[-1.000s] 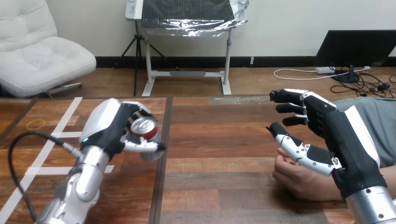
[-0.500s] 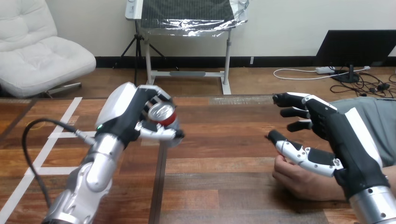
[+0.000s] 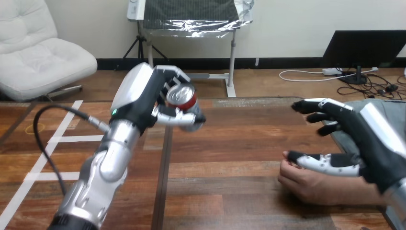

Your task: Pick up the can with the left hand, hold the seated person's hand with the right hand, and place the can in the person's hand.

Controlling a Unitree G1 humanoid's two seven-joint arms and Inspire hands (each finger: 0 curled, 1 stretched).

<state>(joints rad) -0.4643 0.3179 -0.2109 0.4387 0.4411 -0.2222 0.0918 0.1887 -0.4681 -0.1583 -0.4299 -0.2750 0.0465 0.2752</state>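
Wooden table (image 3: 230,139) bears 1 person's hand (image 3: 306,184); left hand (image 3: 143,96) grips 1 can (image 3: 182,97).

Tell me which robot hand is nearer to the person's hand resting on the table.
Right. The right hand hangs directly over the person's hand, with its fingers open. The left hand is far off at the left, raised and curled round the can.

Upper left of centre, the can (image 3: 182,97) sits in the curl of the left hand (image 3: 142,96) above the table (image 3: 230,143), well apart from the right hand (image 3: 366,139) at the right edge, which hangs just over the person's hand (image 3: 309,182) lying on the table at lower right.
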